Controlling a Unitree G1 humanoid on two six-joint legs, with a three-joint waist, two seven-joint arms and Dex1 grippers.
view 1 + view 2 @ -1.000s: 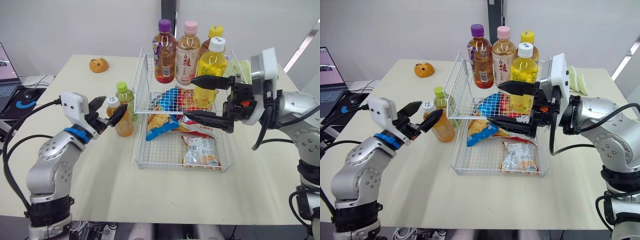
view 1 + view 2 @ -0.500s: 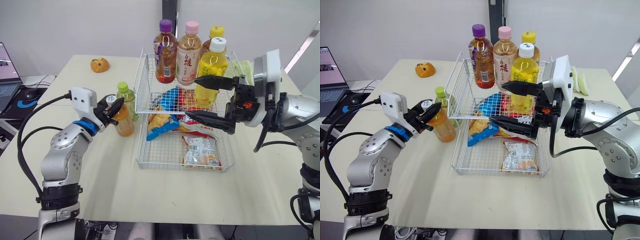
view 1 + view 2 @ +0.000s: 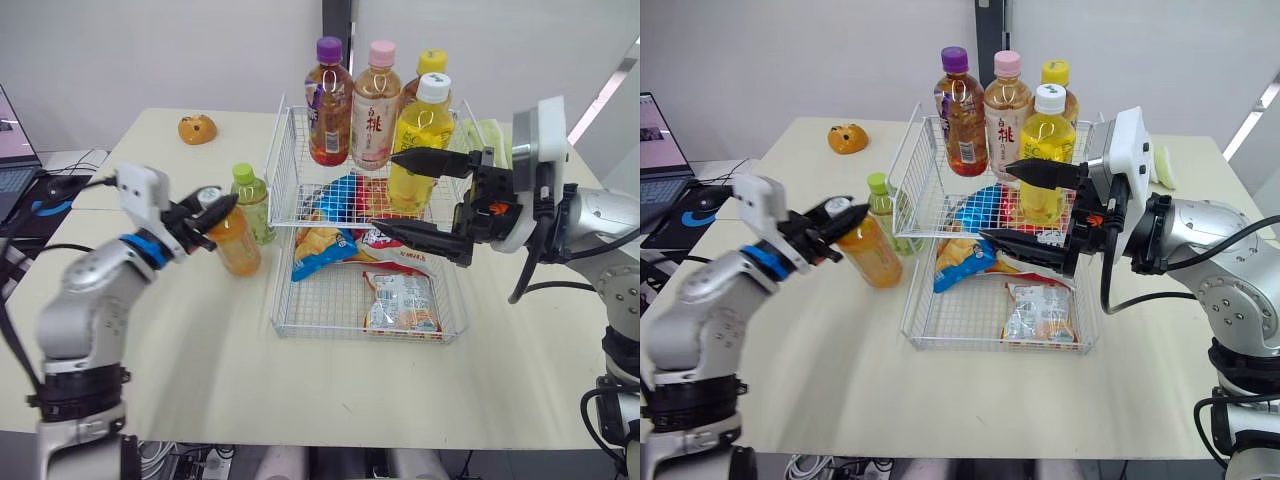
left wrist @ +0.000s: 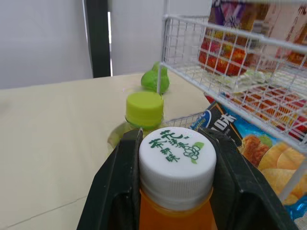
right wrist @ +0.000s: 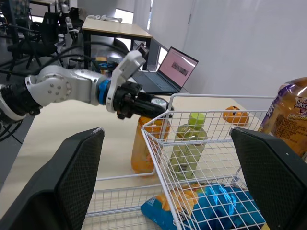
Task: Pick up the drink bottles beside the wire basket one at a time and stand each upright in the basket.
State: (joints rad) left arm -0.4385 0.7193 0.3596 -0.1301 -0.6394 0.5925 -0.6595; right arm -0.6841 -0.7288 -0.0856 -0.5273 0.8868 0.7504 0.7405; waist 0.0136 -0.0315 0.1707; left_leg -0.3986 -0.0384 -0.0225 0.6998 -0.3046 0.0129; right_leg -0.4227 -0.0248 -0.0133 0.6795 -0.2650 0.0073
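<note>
An orange drink bottle (image 3: pixel 234 246) with a white cap (image 4: pixel 176 157) leans beside the wire basket (image 3: pixel 283 322), its top tipped to the left. My left gripper (image 3: pixel 206 212) is shut on its neck just under the cap, with one finger (image 4: pixel 120 191) on each side. Just behind it a green bottle (image 3: pixel 252 204) with a green cap stands on the table. In the basket's far end stand bottles with purple (image 3: pixel 328 100), pink (image 3: pixel 376 105) and yellow (image 3: pixel 422 130) caps. My right gripper (image 3: pixel 385 190) hangs open over the basket, holding nothing.
Snack bags (image 3: pixel 400 300) lie on the basket floor. An orange toy (image 3: pixel 197 128) sits at the table's far left, and a laptop (image 3: pixel 660 130) stands off the left edge. A pale green item (image 3: pixel 486 135) lies behind the right arm.
My left gripper went from open beside the orange bottle to shut on its neck. The bottle now leans left as the arm draws back. The right gripper has barely moved.
</note>
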